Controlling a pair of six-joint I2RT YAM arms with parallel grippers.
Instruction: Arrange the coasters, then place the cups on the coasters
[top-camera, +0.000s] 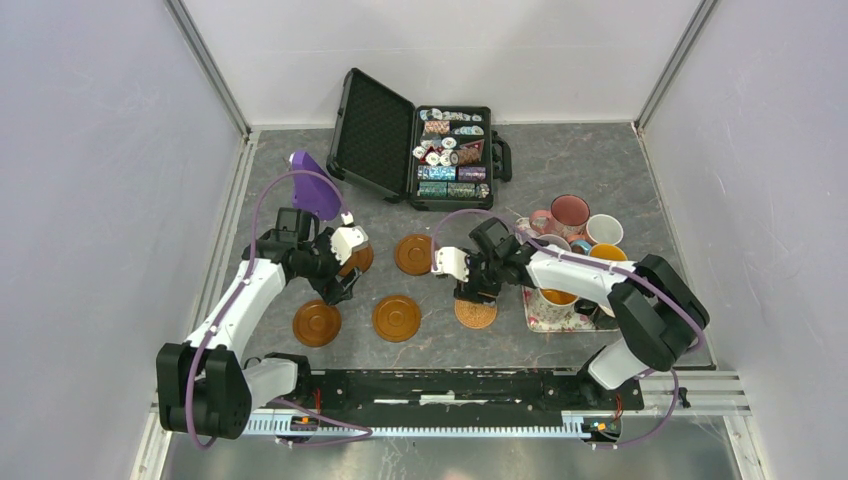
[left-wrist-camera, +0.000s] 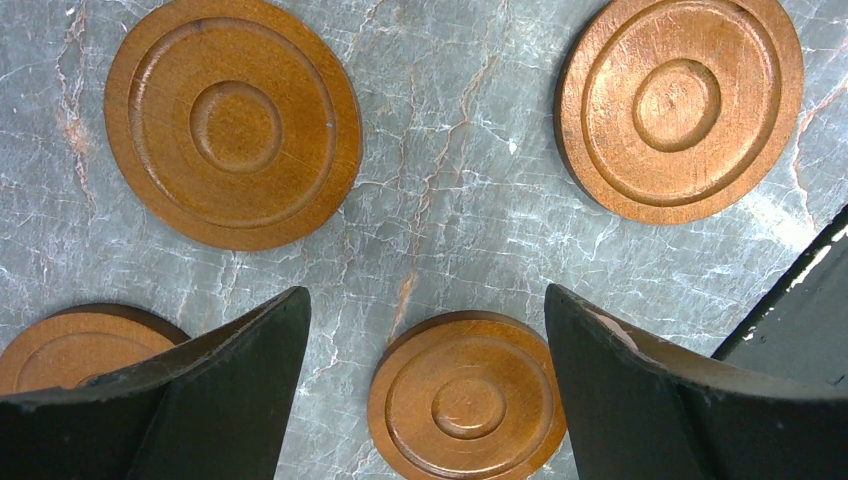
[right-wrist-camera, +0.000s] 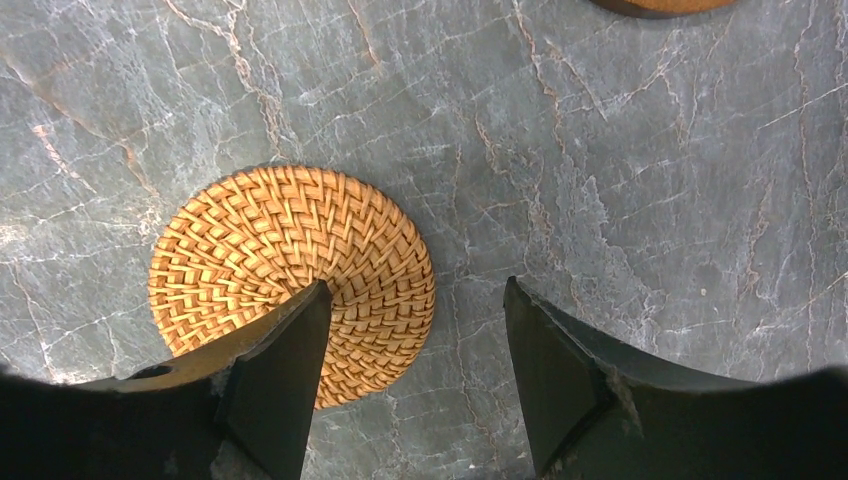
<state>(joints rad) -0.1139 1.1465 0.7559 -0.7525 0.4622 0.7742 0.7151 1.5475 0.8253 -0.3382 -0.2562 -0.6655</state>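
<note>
Four brown wooden coasters lie flat on the marble table: two far ones (left-wrist-camera: 233, 120) (left-wrist-camera: 680, 105), and two near ones (left-wrist-camera: 467, 397) (left-wrist-camera: 70, 345). My left gripper (left-wrist-camera: 425, 295) hangs open above them, the left near coaster lying below and between its fingers, untouched. A woven orange-tan coaster (right-wrist-camera: 290, 260) lies flat under my right gripper (right-wrist-camera: 416, 285), which is open; its left finger (right-wrist-camera: 280, 370) overlaps the coaster's edge. The cups, among them a pink one (top-camera: 570, 212) and a white one (top-camera: 604, 229), cluster at the right by the floral tray (top-camera: 545, 312).
An open black case (top-camera: 420, 150) of poker chips stands at the back centre. A purple object (top-camera: 315, 185) sits behind the left arm. Metal frame rails (top-camera: 228, 250) border the table on the left and right.
</note>
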